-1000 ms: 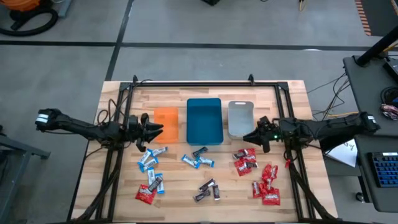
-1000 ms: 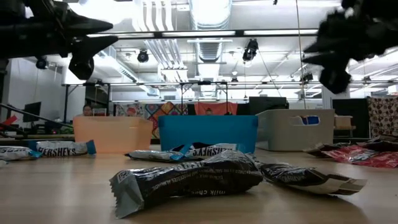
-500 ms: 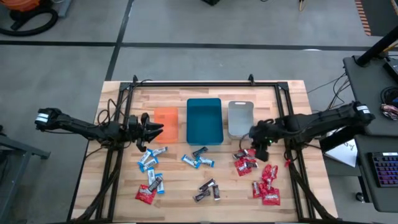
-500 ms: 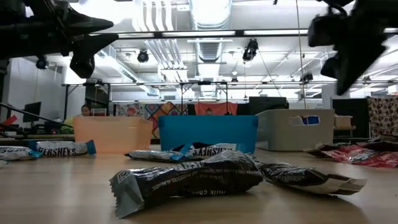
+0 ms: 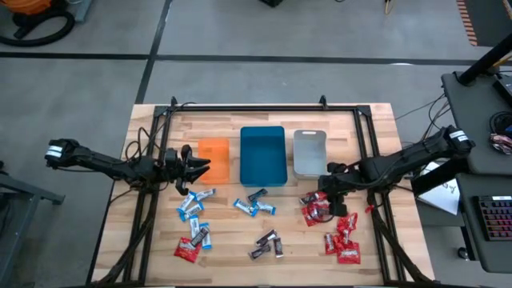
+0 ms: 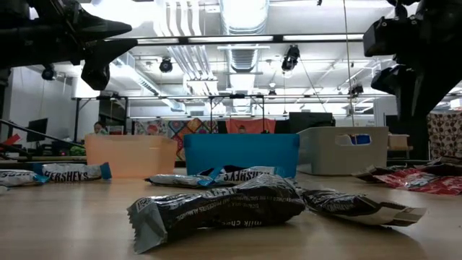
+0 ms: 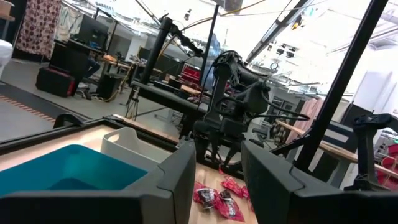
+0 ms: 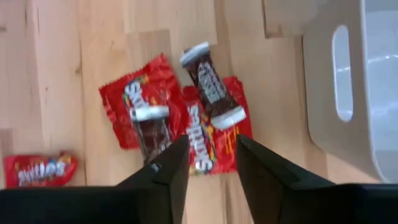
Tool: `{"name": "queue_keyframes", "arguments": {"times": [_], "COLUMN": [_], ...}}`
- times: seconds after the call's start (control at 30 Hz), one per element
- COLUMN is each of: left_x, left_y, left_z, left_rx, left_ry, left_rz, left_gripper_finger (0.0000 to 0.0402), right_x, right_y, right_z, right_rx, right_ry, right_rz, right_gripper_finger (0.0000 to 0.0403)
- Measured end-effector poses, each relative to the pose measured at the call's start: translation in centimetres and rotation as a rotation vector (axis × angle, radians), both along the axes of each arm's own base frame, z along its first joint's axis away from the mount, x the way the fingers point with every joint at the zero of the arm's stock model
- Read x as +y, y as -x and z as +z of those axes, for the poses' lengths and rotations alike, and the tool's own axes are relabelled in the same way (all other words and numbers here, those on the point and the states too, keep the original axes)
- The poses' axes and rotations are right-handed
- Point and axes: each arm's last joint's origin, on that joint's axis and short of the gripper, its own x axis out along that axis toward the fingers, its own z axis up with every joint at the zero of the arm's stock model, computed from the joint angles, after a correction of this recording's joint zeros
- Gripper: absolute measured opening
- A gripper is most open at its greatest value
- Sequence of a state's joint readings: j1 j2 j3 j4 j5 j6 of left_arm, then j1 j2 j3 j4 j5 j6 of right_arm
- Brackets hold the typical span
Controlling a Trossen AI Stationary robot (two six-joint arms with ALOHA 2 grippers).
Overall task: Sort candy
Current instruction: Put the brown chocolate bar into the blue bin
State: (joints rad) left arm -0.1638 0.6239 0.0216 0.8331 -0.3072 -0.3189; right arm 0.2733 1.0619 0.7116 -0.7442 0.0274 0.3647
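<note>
Candy lies loose on the wooden table. Red packs (image 5: 340, 232) are heaped at the right, blue-and-white bars (image 5: 192, 210) at the left, and dark brown bars (image 5: 268, 244) near the front middle. My right gripper (image 5: 328, 200) is open and points down over the far end of the red heap. In the right wrist view its fingers (image 8: 168, 180) stand above red packs (image 8: 140, 109) and two dark bars (image 8: 211, 87) without touching them. My left gripper (image 5: 202, 168) is open, level, and hovers beside the orange tray (image 5: 214, 160).
The teal tray (image 5: 262, 154) and grey tray (image 5: 309, 152) stand side by side past the candy, the grey one close to my right gripper (image 8: 211, 171). A black frame (image 5: 248, 106) runs along the far edge and down both sides. Bare wood lies between the heaps.
My right gripper has swung from level beside the grey tray toward the near edge. It has tipped over until it points down above the red candies. No candy has moved.
</note>
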Motion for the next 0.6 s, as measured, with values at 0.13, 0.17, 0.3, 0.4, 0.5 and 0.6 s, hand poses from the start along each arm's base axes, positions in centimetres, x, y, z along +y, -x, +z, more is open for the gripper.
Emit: {"name": "queue_keyframes", "arguments": {"times": [0.13,0.17,0.3,0.4,0.5,0.6], "left_x": [0.0,0.0,0.0,0.0,0.1,0.2], "left_y": [0.0,0.0,0.0,0.0,0.0,0.0], "left_z": [0.0,0.0,0.0,0.0,0.0,0.0], "left_rx": [0.000,0.000,0.001,0.003,0.005,0.007], "left_ry": [0.000,0.000,0.000,-0.006,-0.008,-0.003], "left_rz": [0.000,0.000,0.000,0.006,0.038,0.072], "left_gripper_finger": [0.0114,0.0114,0.0114,0.0114,0.0114,0.0114], "right_x": [0.2,0.2,0.5,0.7,0.9,1.1], "right_y": [-0.7,-0.8,-1.3,-1.8,-2.7,-3.4], "right_z": [-0.8,-1.1,-2.3,-3.1,-3.2,-3.2], "right_rx": [0.020,0.040,0.109,0.142,0.153,0.159], "right_ry": [0.007,0.012,0.030,0.045,0.053,0.058], "right_rz": [-0.001,-0.001,0.006,0.023,0.038,0.046], "right_gripper_finger": [0.0154,0.0159,0.0170,0.0171,0.0169,0.0165]}}
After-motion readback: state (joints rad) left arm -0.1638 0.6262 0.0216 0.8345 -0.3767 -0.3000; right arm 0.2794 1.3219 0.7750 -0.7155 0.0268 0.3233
